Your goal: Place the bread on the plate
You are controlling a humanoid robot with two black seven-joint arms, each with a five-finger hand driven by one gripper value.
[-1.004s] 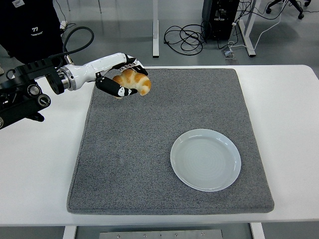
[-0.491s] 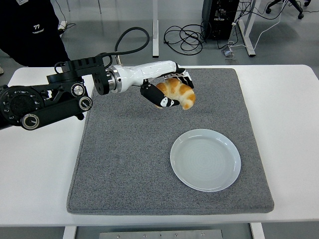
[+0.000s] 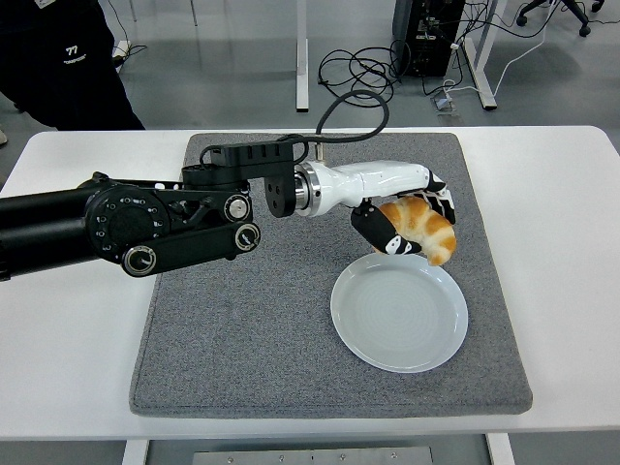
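My left arm [image 3: 145,228] reaches in from the left edge and stretches almost level across the grey mat [image 3: 281,320], its black upper segments lying low over the mat's left half and the white forearm [image 3: 363,184] running on toward the plate [image 3: 399,315]. A black cable [image 3: 354,111] loops up from the wrist joint and back down behind it.

My left hand [image 3: 412,221] sits at the end of that reach, just above the far rim of the plate. The fingers [image 3: 383,232] are curled around the bread [image 3: 421,228], a golden croissant-shaped roll, with the black-tipped digits wrapping under it on the side nearest me and the others closing over its far side (I can see only part of those behind the roll). The fingers point toward the right, so the bread juts out past the fingers on the side away from my arm.

The bread is held in the air; its lower tip hangs over the plate's far edge, and I cannot tell whether it touches the rim. The plate itself, pale and round, lies on the mat's right half, nearer to me than the hand, and the mat rests on the white desk [image 3: 562,242].

Beyond the desk, far to the left of the plate, a person in dark clothing [image 3: 63,63] stands at the picture's top corner.
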